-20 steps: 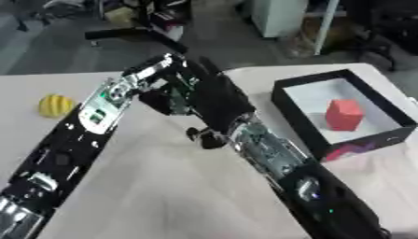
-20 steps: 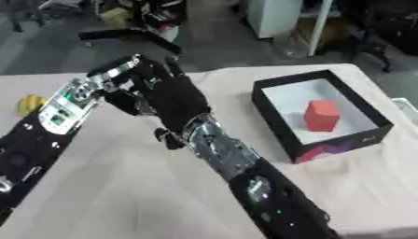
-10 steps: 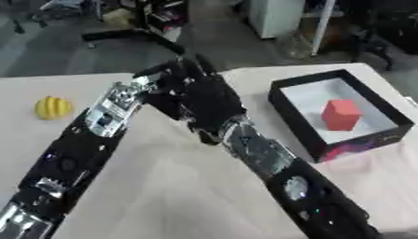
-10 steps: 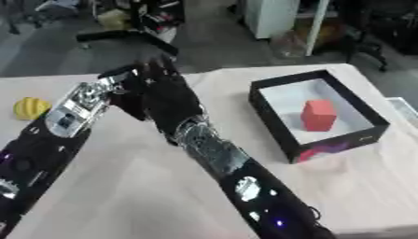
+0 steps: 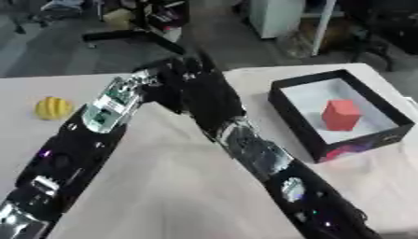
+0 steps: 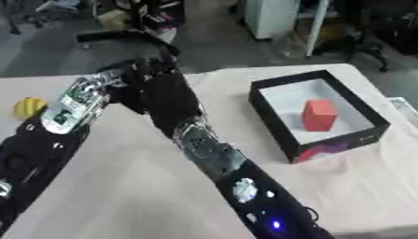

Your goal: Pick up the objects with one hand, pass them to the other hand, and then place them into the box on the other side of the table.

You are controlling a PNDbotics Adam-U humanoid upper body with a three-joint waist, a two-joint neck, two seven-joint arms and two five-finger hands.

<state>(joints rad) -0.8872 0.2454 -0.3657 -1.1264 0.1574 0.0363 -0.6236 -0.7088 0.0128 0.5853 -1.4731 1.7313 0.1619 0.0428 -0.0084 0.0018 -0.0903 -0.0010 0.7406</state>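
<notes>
My left hand (image 5: 160, 82) and right hand (image 5: 209, 99) meet near the table's far edge, left of the box, and overlap as one dark mass. Nothing shows between them, and their grip is hidden. The left arm comes up from the lower left, the right arm from the lower right. A yellow ball (image 5: 52, 108) lies on the table at the far left, apart from both hands. A red cube (image 5: 340, 115) sits inside the black box (image 5: 299, 129) with a white floor at the right.
The table carries a pale cloth (image 5: 163, 177). Beyond its far edge are a dark floor, a black chair base (image 5: 130, 35) and white furniture (image 5: 282, 16). The box stands near the table's right edge.
The two hands have drawn closer together and now overlap. The ball, the cube and the box have not moved.
</notes>
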